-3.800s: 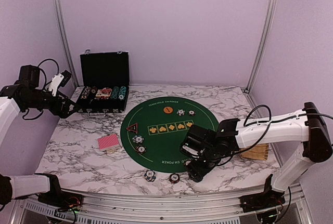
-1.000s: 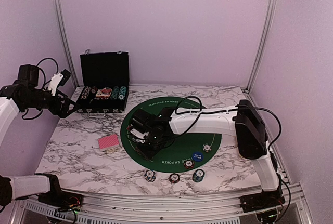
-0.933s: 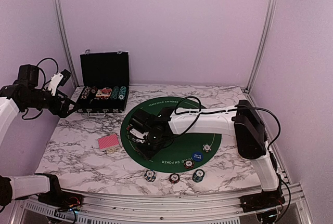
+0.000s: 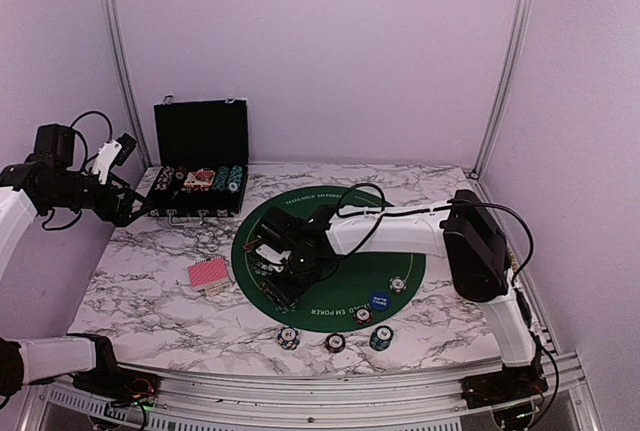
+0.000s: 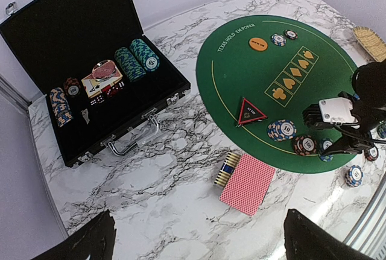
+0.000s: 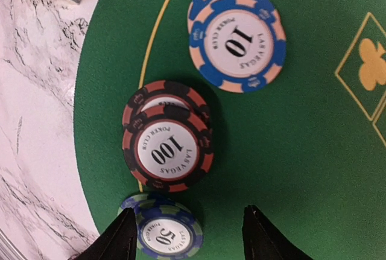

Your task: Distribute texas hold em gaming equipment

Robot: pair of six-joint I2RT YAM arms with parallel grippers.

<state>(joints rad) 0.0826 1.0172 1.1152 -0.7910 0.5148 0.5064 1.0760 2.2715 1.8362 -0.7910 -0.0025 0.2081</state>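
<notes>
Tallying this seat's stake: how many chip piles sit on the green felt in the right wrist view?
3: blue-and-peach 10 pile at top, red-black 100 pile mid-frame, 50 chip at the bottom edge. Others may lie outside this view.

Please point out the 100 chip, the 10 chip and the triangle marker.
100 chip [image 6: 167,151], right wrist view, white centre.
10 chip [image 6: 238,41], right wrist view, white centre.
triangle marker [image 5: 249,113], left wrist view, dark middle.
</notes>
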